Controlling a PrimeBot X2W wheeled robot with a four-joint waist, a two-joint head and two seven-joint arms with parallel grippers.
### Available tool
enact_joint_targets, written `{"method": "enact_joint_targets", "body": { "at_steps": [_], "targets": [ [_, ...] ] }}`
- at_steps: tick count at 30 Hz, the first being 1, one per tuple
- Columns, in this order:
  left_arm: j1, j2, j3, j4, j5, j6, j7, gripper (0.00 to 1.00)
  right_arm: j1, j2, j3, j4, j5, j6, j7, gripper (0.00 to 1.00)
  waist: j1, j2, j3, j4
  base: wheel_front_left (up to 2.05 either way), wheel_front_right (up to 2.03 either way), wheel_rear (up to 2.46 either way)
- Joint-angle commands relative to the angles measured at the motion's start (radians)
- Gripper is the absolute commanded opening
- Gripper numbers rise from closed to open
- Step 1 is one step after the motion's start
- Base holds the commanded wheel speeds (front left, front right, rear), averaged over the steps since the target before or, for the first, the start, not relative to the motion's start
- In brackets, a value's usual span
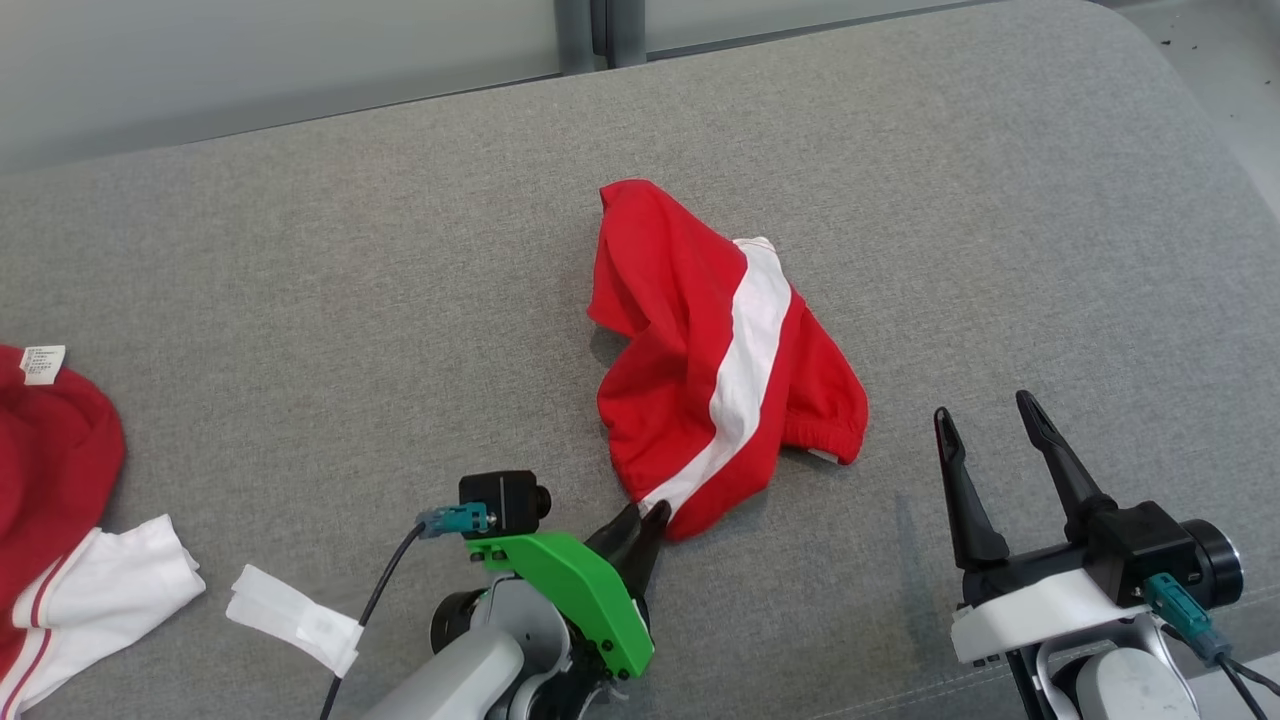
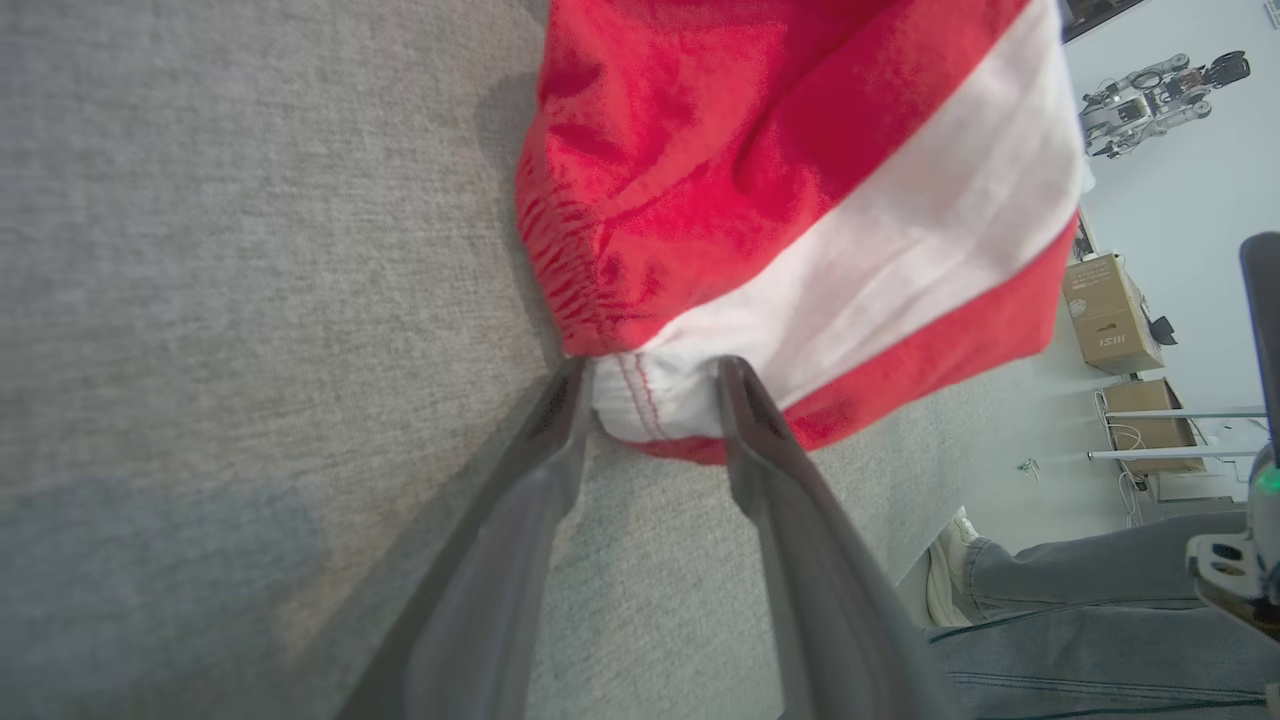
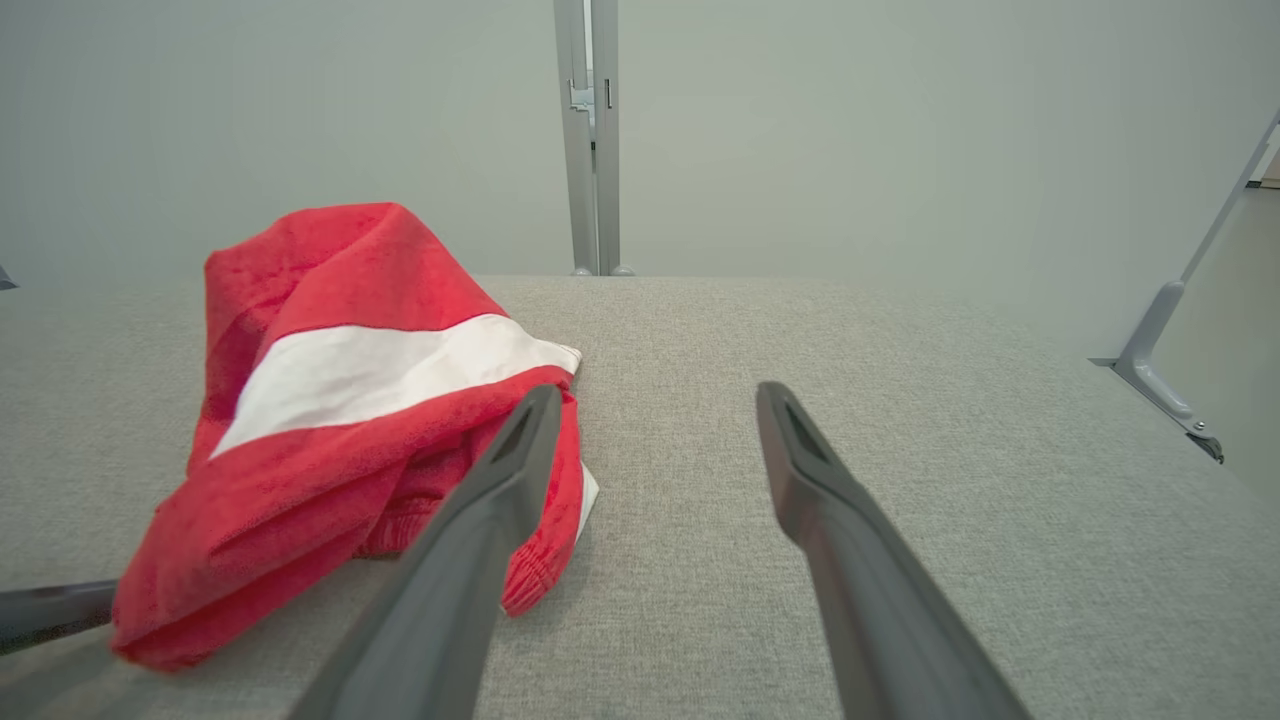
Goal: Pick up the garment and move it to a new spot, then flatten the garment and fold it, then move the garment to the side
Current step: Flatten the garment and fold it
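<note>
Garment: 1 red garment (image 1: 700, 370) with 1 broad white stripe (image 1: 750, 340) lies crumpled in a heap at the middle of the grey padded surface (image 1: 300, 300), its gathered hem (image 1: 690, 505) toward the near side.
Garment, wrist views: the left wrist view shows it close up (image 2: 800, 200), with the white end of the hem stitched in red; the right wrist view shows it (image 3: 340, 420) as a raised mound to the left.
Left gripper: the left gripper (image 1: 645, 515) sits low at the garment's near corner, at the near end of the white stripe.
Left grip: in its wrist view the 2 fingers of the left gripper (image 2: 655, 385) stand on either side of the white hem end, cloth touching both; whether they are pressing it tight cannot be told.
Right gripper: the right gripper (image 1: 985, 407) is at the near right, to the right of the garment and apart from it, fingers pointing far.
Right grip: its jaws are spread wide with nothing between them, bare grey surface beyond (image 3: 657, 392).
Other cloth: a second red-and-white garment (image 1: 60, 470) with a white label (image 1: 42, 363) lies at the far left edge, and the white strip (image 1: 295, 615) just beside it on the near left is a tag on the left arm's cable.
Background: the left wrist view shows a person's leg in jeans (image 2: 1080, 570), a white shoe (image 2: 945, 585) and 2 cardboard boxes (image 2: 1105, 315) beyond the surface.
</note>
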Motion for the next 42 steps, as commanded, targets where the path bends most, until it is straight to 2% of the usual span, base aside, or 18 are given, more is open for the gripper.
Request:
{"method": "enact_joint_targets", "body": {
  "at_steps": [1, 4, 5, 6, 14, 17, 23, 29, 32, 36, 41, 42],
  "targets": [
    [-0.017, -0.010, -0.001, 0.015, 0.019, -0.005, 0.002, 0.38, -0.005, 0.000, 0.000, 0.002, 0.005, 0.000, -0.003, 1.00, 0.0000, 0.0000, -0.001, 0.000, 0.00, 0.00, 0.00],
    [-0.026, -0.022, -0.006, 0.047, 0.023, -0.006, -0.003, 0.13, -0.006, 0.000, 0.001, 0.003, 0.005, 0.000, -0.003, 1.00, 0.0000, 0.0000, -0.003, -0.001, 0.00, 0.00, 0.00],
    [-0.026, -0.022, -0.006, 0.047, 0.023, -0.006, -0.003, 0.13, -0.006, 0.000, 0.001, 0.003, 0.005, 0.000, -0.003, 1.00, 0.0000, 0.0000, -0.003, -0.001, 0.00, 0.00, 0.00],
    [-0.029, -0.029, -0.008, 0.060, 0.022, -0.009, -0.005, 0.00, -0.007, 0.001, 0.001, 0.003, 0.005, 0.000, -0.003, 1.00, 0.0000, 0.0000, -0.003, -0.001, 0.00, 0.00, 0.00],
    [-0.051, -0.066, -0.017, 0.146, 0.038, -0.042, -0.042, 0.00, -0.004, 0.001, 0.002, 0.008, -0.002, 0.000, -0.003, 1.00, 0.0000, 0.0000, -0.015, -0.006, 0.00, 0.00, 0.00],
    [-0.065, -0.051, -0.011, 0.148, 0.053, -0.057, -0.068, 0.00, 0.007, 0.001, -0.002, 0.010, -0.002, 0.000, -0.003, 1.00, 0.0000, 0.0000, -0.023, -0.003, 0.00, 0.00, 0.00],
    [-0.020, 0.072, 0.005, 0.006, 0.085, -0.032, -0.101, 0.00, 0.031, 0.001, -0.018, 0.003, 0.008, 0.000, -0.003, 1.00, 0.0000, 0.0000, -0.044, 0.021, 0.00, 0.00, 0.00],
    [0.033, 0.260, 0.043, -0.191, 0.080, 0.047, -0.056, 0.00, 0.054, 0.001, -0.018, 0.004, 0.010, 0.000, -0.003, 1.00, 0.0000, 0.0000, -0.071, 0.069, 0.00, 0.00, 0.00],
    [0.055, 0.324, 0.069, -0.239, 0.062, 0.082, -0.037, 0.00, 0.056, 0.001, -0.005, 0.007, 0.014, 0.000, -0.003, 1.00, 0.0000, 0.0000, -0.081, 0.089, 0.00, 0.00, 0.00],
    [0.064, 0.371, 0.076, -0.235, 0.085, 0.124, -0.030, 0.00, 0.058, 0.000, 0.007, 0.014, 0.012, 0.000, -0.003, 1.00, 0.0000, 0.0000, -0.088, 0.107, 0.00, 0.00, 0.00],
    [0.071, 0.353, 0.067, -0.195, 0.081, 0.134, -0.031, 0.00, 0.058, 0.000, 0.007, 0.020, 0.004, 0.000, -0.003, 1.00, 0.0000, 0.0000, -0.095, 0.117, 0.00, 0.00, 0.00],
    [0.073, 0.342, 0.070, -0.186, 0.079, 0.137, -0.039, 0.03, 0.056, 0.000, 0.006, 0.020, 0.001, 0.000, -0.003, 1.00, 0.0000, 0.0000, -0.097, 0.117, 0.00, 0.00, 0.00]
  ]
}}
